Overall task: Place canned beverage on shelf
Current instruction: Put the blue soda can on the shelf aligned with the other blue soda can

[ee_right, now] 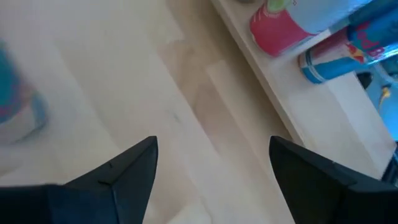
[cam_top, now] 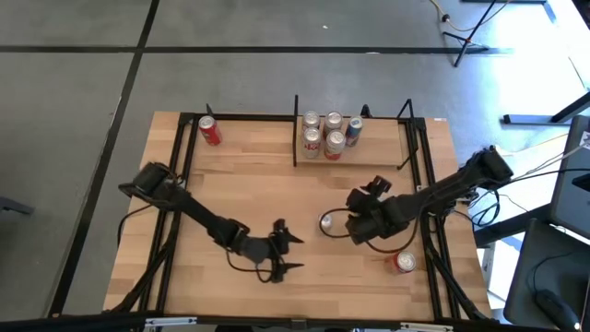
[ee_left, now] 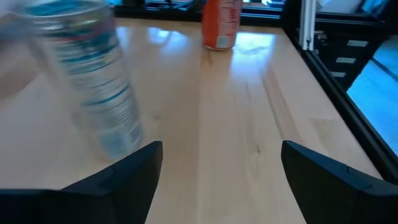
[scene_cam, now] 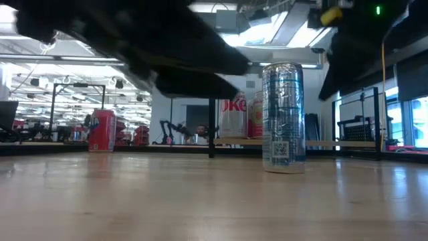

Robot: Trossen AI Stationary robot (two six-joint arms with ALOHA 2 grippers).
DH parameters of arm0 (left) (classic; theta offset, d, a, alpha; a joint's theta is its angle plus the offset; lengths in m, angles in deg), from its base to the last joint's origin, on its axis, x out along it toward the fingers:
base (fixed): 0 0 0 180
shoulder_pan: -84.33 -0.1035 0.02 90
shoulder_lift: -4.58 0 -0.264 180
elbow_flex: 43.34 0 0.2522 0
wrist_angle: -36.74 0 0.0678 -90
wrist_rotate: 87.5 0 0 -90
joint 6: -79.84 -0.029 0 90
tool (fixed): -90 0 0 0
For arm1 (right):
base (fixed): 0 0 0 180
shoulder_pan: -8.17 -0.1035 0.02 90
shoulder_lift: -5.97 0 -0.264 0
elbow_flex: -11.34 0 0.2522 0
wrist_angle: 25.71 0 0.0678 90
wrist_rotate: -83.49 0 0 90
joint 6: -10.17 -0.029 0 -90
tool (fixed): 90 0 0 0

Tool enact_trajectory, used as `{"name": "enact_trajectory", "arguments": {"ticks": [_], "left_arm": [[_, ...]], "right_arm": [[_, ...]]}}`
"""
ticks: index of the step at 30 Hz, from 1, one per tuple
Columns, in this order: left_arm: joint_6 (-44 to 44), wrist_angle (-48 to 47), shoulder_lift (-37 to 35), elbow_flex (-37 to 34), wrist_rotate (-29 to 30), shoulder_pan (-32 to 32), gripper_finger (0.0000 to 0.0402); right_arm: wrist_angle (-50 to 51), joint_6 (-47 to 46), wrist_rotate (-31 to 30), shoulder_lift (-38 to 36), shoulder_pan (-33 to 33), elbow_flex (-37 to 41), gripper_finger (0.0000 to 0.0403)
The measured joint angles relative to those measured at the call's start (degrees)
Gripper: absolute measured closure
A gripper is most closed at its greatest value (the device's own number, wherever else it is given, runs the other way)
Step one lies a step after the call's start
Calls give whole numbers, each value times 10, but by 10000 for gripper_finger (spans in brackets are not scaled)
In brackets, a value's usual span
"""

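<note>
High view: silver can (cam_top: 328,222) beside right claw (cam_top: 361,218).

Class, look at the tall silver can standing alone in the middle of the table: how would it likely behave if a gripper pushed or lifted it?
The silver can stands upright, tall and slim, so a push near its top would probably tip it. Once down, its round body would likely roll across the smooth table. Its glossy wall may slip in the open right gripper beside it unless squeezed squarely.

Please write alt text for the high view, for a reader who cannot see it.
Seen from above, the right gripper, fingers open, is beside an upright silver can mid-table. The left gripper moves open nearby. The shelf at the far edge holds five cans; red cans stand at the far-left corner and near-right edge.
</note>
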Motion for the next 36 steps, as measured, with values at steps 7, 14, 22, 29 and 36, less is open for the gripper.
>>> {"name": "enact_trajectory", "arguments": {"ticks": [7, 14, 22, 29, 36], "left_arm": [[-15, 52, 78, 52, -78, -42, 107], [-26, 64, 95, 64, -67, -55, 112], [-38, 27, 94, 64, 23, -53, 112], [-16, -24, 83, 62, 68, -53, 112], [-15, -44, 61, 62, 81, -54, 113]], "right_arm": [[-228, 44, -90, 1, 0, 112, 109], [-409, 168, -84, 2, 0, 133, 109], [-454, 198, 13, 2, -1, 133, 109], [-459, 168, 58, 0, -13, 132, 109], [-454, 165, 93, 2, -12, 133, 109]]}}
